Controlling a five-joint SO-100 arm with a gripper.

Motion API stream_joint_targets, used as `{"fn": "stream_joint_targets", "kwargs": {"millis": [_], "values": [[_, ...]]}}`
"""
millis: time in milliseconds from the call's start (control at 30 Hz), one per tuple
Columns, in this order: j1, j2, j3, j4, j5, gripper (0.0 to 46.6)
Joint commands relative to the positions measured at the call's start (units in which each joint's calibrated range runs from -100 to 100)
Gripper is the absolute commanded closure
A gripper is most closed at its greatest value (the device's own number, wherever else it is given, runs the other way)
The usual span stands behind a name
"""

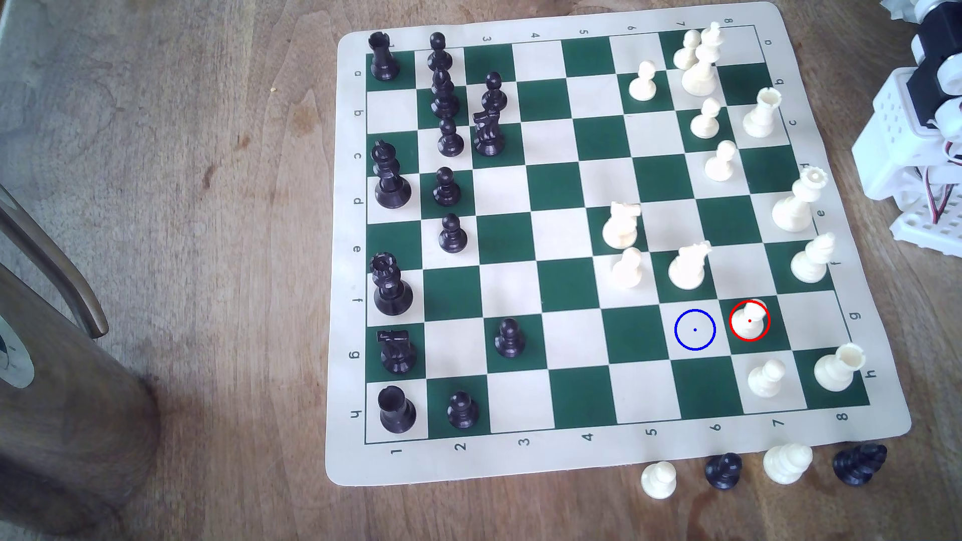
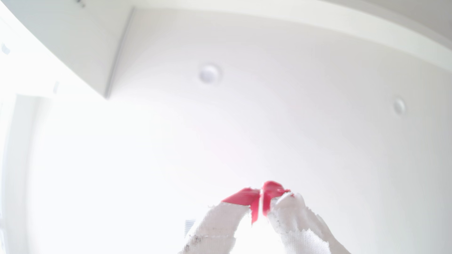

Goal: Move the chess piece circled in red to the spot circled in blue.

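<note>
The white pawn (image 1: 749,318) sits untouched while our pincer (image 2: 261,195), tips pressed together on nothing, points ceilingward; we should spread them, descend straight between the knight (image 1: 688,266) and neighbouring pawn (image 1: 765,377), then shift it onto the blue-ringed square (image 1: 695,330).

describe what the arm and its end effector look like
The arm is white printed plastic with perforated panels, black motor blocks and thin red and white wires. The end effector has two fingers wrapped in frayed white tape or cloth, with red tips.
</note>
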Motion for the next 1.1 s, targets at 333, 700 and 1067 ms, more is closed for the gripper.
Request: {"fn": "stream_joint_targets", "kwargs": {"millis": [333,700,1067], "values": [[-0.42,-0.2,0.81,-1.11,0.29,46.4],[-0.03,-0.2,0.81,4.54,0.29,46.4],[-8.0,-0.03,0.81,54.01,0.83,46.5]]}}
